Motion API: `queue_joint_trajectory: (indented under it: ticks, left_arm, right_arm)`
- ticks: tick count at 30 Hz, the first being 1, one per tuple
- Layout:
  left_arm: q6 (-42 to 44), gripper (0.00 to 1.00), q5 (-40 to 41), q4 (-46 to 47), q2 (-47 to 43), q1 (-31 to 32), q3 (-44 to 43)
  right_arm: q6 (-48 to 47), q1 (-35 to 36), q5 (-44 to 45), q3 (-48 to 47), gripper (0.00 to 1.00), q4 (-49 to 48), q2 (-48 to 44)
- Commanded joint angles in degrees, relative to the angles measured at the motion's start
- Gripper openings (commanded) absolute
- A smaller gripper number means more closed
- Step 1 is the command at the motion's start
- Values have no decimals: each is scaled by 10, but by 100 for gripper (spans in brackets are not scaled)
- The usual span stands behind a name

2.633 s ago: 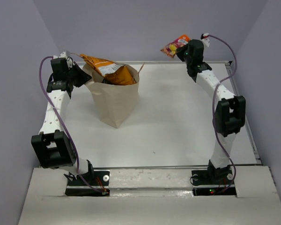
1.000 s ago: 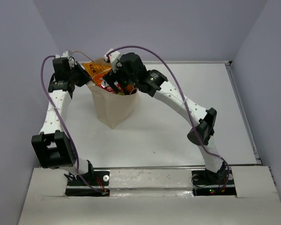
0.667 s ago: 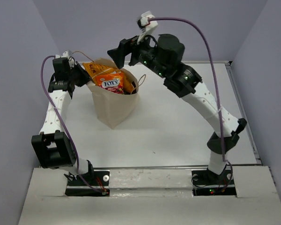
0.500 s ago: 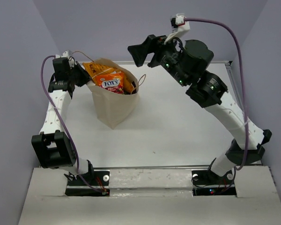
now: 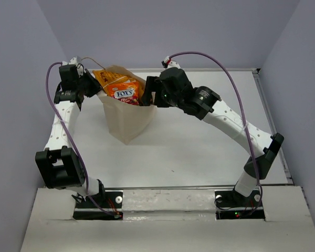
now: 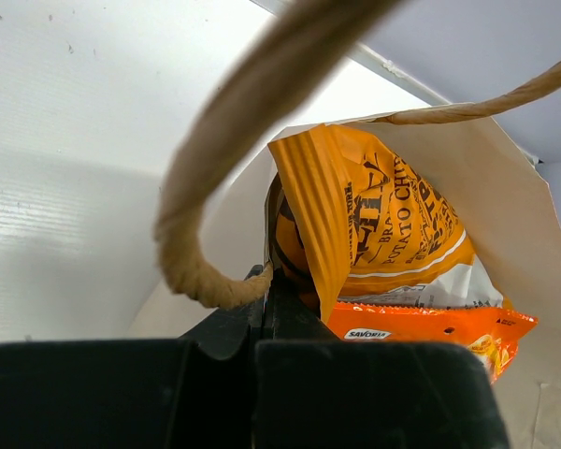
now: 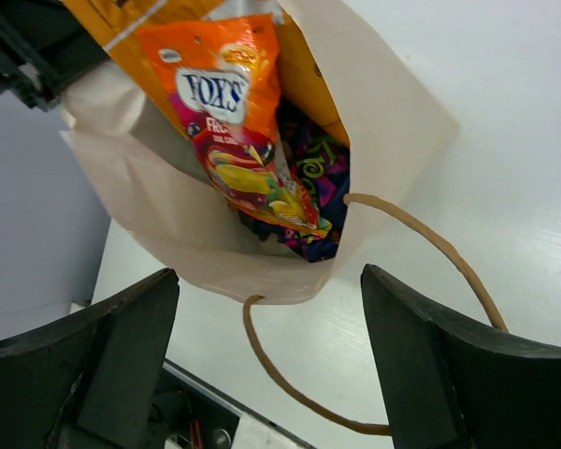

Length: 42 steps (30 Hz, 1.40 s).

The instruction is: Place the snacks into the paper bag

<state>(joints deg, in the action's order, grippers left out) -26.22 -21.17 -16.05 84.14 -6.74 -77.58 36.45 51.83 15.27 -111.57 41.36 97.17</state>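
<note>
The tan paper bag (image 5: pixel 127 118) stands at the table's back left. My left gripper (image 5: pixel 92 86) is shut on its left rim, where the cord handle (image 6: pixel 224 159) joins the paper bag (image 6: pixel 514 196). Out of the top stick an orange chip packet (image 5: pixel 107 77) and a red-orange FOX'S packet (image 5: pixel 125 93). My right gripper (image 5: pixel 149 92) hovers open and empty at the bag's right rim. In the right wrist view its fingers (image 7: pixel 103 365) straddle the near handle loop (image 7: pixel 430 234), above the FOX'S packet (image 7: pixel 234 122) and a purple packet (image 7: pixel 313 187).
White tabletop (image 5: pixel 199 142) stretches to the right of and in front of the bag. Grey walls close in on the left, back and right. A raised rail (image 5: pixel 273 126) runs along the table's right edge.
The right gripper let go of the red-orange packet in the bag, swung up and away to the right, then came back down to the bag's right rim. The left arm stayed put.
</note>
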Motion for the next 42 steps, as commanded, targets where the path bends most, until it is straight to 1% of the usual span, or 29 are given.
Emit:
queue_joint_trajectory:
  ticks: [1, 4, 8, 9, 12, 14, 16, 19, 22, 24, 27, 30, 31, 34, 35, 36, 37, 38, 39, 40, 41, 42]
  left_arm:
    - [10, 0, -3, 0, -20, 2, 9]
    - [8, 0, -3, 1, -20, 2, 9]
    - [8, 0, -4, 1, -19, 2, 9]
    - [8, 0, -4, 1, -19, 2, 9]
    - [9, 0, -3, 1, -18, 2, 9]
    - [10, 0, -2, 1, -18, 2, 10]
    - [11, 0, -2, 2, -16, 2, 11]
    - [11, 0, -2, 2, -13, 2, 9]
    - [11, 0, -3, 2, -12, 2, 8]
    - [12, 0, -2, 2, -11, 2, 9]
    - [11, 0, -3, 2, -12, 2, 8]
    - [12, 0, -3, 2, -15, 2, 9]
    - [13, 0, -3, 2, -16, 2, 9]
    - [13, 0, -4, 3, -19, 2, 16]
    - [13, 0, -4, 6, -20, 3, 17]
    - [13, 0, -4, 6, -21, 3, 19]
    - [14, 0, -4, 8, -23, 5, 22]
    - [14, 0, -4, 8, -23, 6, 22]
    - [17, 0, -5, 10, -25, 7, 23]
    - [30, 0, -14, 13, -26, 10, 21]
    - [53, 0, -19, 15, -27, 14, 14]
    - [53, 0, -19, 16, -27, 17, 9]
  right_arm:
    - [46, 4, 20, 6, 83, 6, -20]
    - [35, 4, 24, 0, 83, 6, -19]
    - [-13, 4, 16, -47, 83, -1, -20]
    - [-22, 4, 26, -66, 83, -1, -26]
    - [-30, 4, 38, -73, 82, -9, -56]
    - [-41, 4, 39, -57, 82, -31, -75]
    - [-41, 4, 62, -28, 82, -51, -103]
    - [-28, 4, 109, 0, 82, -52, -124]
    - [-1, 4, 134, 36, 82, -48, -136]
    - [7, 4, 126, 55, 82, -48, -131]
    - [18, 4, 93, 55, 82, -42, -101]
    - [38, 4, 86, 59, 81, -37, -81]
    - [41, -2, 77, 60, 78, -43, -75]
    - [35, -18, 55, 45, 61, -59, -47]
    - [28, -18, 50, 39, 50, -67, -40]
    - [20, -23, 46, 34, 44, -79, -33]
    - [0, -24, 42, 18, 32, -97, -19]
    - [-10, -24, 42, 7, 32, -103, -11]
    - [-22, -24, 42, -4, 15, -109, -5]
    - [-36, -24, 46, -17, 3, -121, 9]
    - [-64, -24, 45, -45, 1, -126, 16]
    - [-80, -24, 45, -63, 1, -131, 23]
